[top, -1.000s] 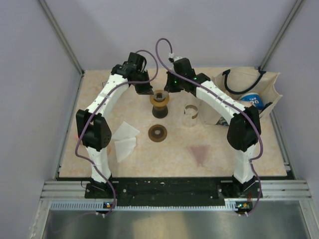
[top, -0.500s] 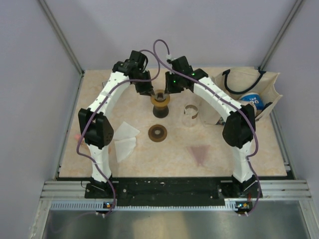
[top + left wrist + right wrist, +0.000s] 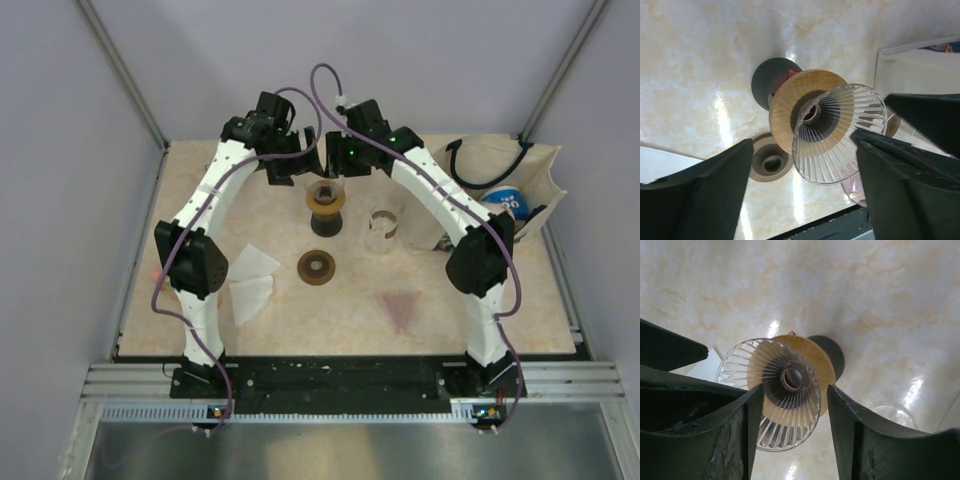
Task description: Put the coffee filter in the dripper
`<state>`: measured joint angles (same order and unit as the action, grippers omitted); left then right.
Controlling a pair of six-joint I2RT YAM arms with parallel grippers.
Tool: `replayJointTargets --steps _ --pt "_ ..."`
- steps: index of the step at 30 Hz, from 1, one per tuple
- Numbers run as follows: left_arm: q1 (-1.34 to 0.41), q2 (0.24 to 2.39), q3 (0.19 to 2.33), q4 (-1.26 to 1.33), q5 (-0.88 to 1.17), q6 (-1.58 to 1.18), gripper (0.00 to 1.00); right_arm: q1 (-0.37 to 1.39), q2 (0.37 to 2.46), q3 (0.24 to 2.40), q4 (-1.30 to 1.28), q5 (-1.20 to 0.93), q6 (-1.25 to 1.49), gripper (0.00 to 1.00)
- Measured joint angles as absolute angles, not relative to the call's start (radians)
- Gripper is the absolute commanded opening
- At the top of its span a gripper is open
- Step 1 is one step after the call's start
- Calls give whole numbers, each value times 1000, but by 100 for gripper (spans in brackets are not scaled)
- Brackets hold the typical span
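Observation:
The dripper (image 3: 325,199) is a ribbed glass cone (image 3: 840,135) in a wooden collar on a dark base, standing at the back middle of the table. It also fills the right wrist view (image 3: 785,390), and its cone holds no paper. Two white coffee filters (image 3: 251,284) lie flat at the left. My left gripper (image 3: 292,165) (image 3: 802,139) is open just above and behind the dripper, its fingers wide on either side of the cone. My right gripper (image 3: 340,163) (image 3: 795,390) is open beside it, with nothing held.
A wooden ring (image 3: 316,267) lies in front of the dripper and a small glass cup (image 3: 384,225) to its right. A pinkish triangular piece (image 3: 403,310) lies near the front. A cream tote bag (image 3: 500,190) stands at the back right.
Both grippers have gone from shut to open and have risen slightly back from the dripper's rim. The dripper stands free on its base.

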<state>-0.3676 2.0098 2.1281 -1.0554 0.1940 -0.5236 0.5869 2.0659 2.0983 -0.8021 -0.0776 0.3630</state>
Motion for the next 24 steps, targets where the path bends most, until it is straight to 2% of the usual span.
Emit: replayJointTargets --steps 1,2,3,4,8,12,20,24 --pt "-368 2009 2132 -1056 194 -517 99 587 2066 2120 -803 -75 364 72" --pt "-368 2007 2136 -1061 187 -516 99 587 2066 2143 -808 -55 356 88" --pt "-365 2002 2138 -1068 183 -515 99 587 2064 2156 -811 -43 356 96" --pt "-362 1995 2138 -1069 182 -517 99 584 2061 2163 -809 -30 356 99" --pt "-360 1937 2138 -1071 167 -513 99 580 2027 2145 -802 9 364 99" --pt "-366 1777 2055 -1026 139 -509 99 579 1860 1954 -746 43 373 99" --pt "-367 1129 1499 -826 12 -532 99 554 1296 1372 -513 89 426 99" --pt "-367 929 1254 -779 -17 -574 99 553 1049 1142 -402 54 432 99"
